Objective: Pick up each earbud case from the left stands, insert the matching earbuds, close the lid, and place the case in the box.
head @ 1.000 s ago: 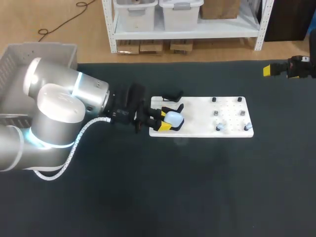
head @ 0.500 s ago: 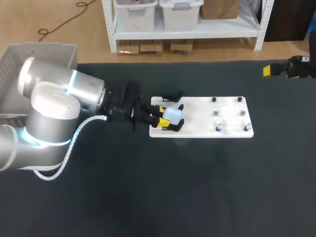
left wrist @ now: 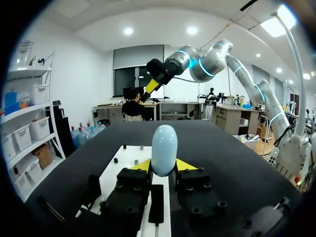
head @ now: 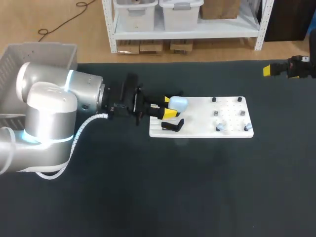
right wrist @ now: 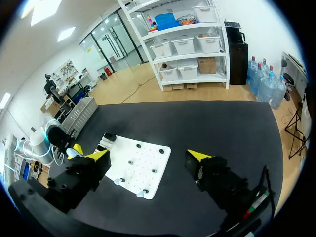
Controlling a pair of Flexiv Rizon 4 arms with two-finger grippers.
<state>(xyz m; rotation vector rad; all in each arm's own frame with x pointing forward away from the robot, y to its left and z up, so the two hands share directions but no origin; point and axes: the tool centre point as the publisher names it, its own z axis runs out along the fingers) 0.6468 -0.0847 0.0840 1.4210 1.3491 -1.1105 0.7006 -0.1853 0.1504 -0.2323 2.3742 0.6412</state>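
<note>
Left wrist view: the left gripper (left wrist: 163, 166) is clamped on a pale blue earbud case (left wrist: 164, 147), one yellow tip on each side. The case stands on end, its long axis crossing the fingers, its rounded end away from the gripper body. Under and ahead of the gripper lies a white board (head: 200, 129), with earbuds (head: 219, 127) farther ahead. The box (head: 19, 59) sits behind the gripper, its inside largely hidden. The right gripper (right wrist: 148, 156), well apart, has its fingers spread wide.

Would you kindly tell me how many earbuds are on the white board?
2: the left earbud and the right earbud, both on the right half of the board, along its near edge. None appears hidden.
</note>
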